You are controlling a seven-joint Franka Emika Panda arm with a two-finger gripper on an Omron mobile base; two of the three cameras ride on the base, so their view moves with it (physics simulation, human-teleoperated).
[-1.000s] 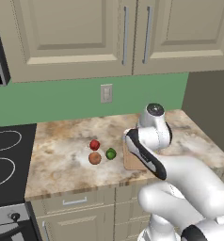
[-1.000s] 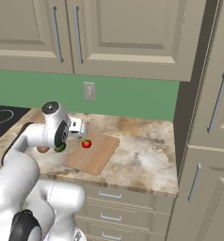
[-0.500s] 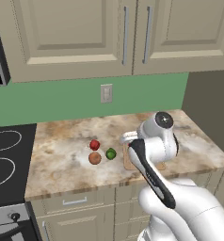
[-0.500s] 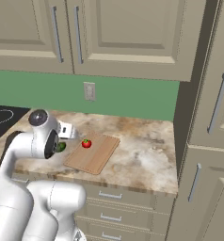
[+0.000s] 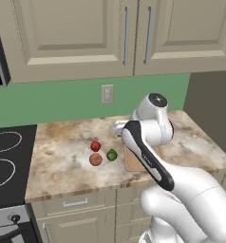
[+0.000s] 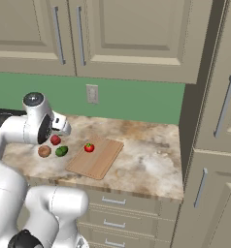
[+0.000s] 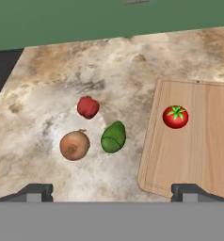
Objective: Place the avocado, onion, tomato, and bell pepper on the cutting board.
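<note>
the arm is swinging back off the cutting board (image 7: 198, 141) toward the loose produce, and the gripper (image 7: 111, 193) is hanging spread wide, released and empty. the tomato (image 7: 175, 116) is sitting on the board; the avocado (image 7: 113, 137) is lying just beside the board's edge, with the onion (image 7: 75, 145) and bell pepper (image 7: 88, 107) beyond it, so three are waiting.

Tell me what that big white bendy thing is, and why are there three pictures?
It is a robot arm in a pretend kitchen. Two cameras sit behind it, one on each side. The third rides on its hand and looks down. Its gripper is open and holds nothing. On the counter lie a bell pepper, an onion and an avocado, close together. The tomato already sits on the cutting board. The other three must join it.
</note>
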